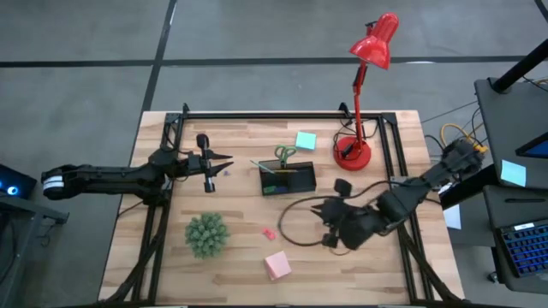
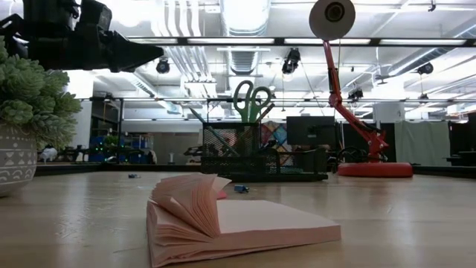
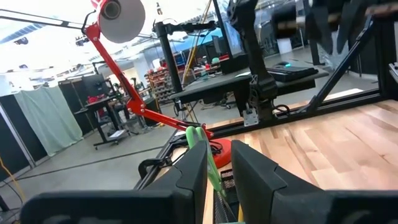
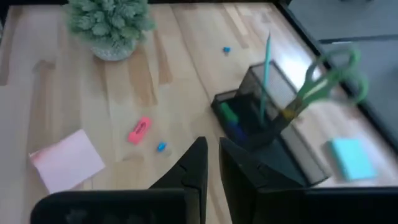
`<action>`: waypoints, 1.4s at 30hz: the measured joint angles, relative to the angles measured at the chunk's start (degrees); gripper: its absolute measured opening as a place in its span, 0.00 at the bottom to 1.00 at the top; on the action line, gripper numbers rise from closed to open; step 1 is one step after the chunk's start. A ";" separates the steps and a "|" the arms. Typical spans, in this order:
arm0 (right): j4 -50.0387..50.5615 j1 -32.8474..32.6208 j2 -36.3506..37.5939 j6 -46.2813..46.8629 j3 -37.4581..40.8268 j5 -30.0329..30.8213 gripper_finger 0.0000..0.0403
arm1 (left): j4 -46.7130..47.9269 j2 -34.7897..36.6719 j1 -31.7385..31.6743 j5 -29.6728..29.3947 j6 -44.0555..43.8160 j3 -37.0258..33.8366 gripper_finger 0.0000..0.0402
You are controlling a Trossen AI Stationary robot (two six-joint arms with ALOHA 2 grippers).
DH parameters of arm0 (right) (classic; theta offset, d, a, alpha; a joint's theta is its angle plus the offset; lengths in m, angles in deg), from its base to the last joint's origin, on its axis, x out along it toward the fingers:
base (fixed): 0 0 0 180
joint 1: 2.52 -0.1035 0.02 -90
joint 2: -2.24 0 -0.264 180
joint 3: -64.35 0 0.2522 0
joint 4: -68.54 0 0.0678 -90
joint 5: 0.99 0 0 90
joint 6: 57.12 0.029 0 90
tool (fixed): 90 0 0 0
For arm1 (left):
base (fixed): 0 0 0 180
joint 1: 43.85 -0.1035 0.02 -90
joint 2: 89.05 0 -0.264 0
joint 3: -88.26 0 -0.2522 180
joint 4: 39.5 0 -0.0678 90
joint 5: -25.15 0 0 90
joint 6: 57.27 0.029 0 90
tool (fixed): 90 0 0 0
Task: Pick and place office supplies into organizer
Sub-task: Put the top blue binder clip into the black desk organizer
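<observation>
The black mesh organizer (image 1: 288, 178) stands mid-table and holds the green-handled scissors (image 1: 285, 154), a yellow pencil and a teal pen (image 4: 266, 68). A teal sticky pad (image 1: 305, 140) lies beyond it, and a pink pad (image 1: 276, 265) lies near the front edge. A pink eraser (image 4: 139, 130) and a blue eraser (image 4: 161, 147) lie on the wood between them. My left gripper (image 1: 224, 162) hovers left of the organizer and holds nothing; its fingers are nearly together. My right gripper (image 1: 315, 206) hangs right of and nearer than the organizer, also nearly closed and holding nothing.
A potted spiky green plant (image 1: 206, 234) stands front left. The red lamp's round base (image 1: 353, 152) sits right of the organizer, and a black cable loop (image 1: 291, 227) lies by my right gripper. A second blue eraser (image 4: 226, 50) lies left of the organizer. A black rail frames the table.
</observation>
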 joint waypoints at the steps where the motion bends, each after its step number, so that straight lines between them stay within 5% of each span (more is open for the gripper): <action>1: -2.82 -0.75 1.88 1.06 4.02 0.42 0.08 | -0.01 -0.02 0.02 0.00 0.00 0.00 0.15; 10: -36.58 1.28 13.13 -3.54 35.83 1.17 0.08 | -0.35 -0.01 0.00 -0.02 0.02 0.13 0.15; 18: -63.04 11.66 22.17 -15.51 53.69 -8.79 0.08 | -0.93 -0.02 0.02 -0.02 0.49 0.60 0.15; 26: -65.67 24.22 29.55 -26.54 58.01 -16.74 0.03 | -0.80 -0.02 0.00 -0.04 1.79 2.08 0.15; 42: -61.58 26.77 58.25 -38.10 66.01 -16.49 0.02 | 0.06 -0.02 0.02 -0.04 -0.05 2.73 0.15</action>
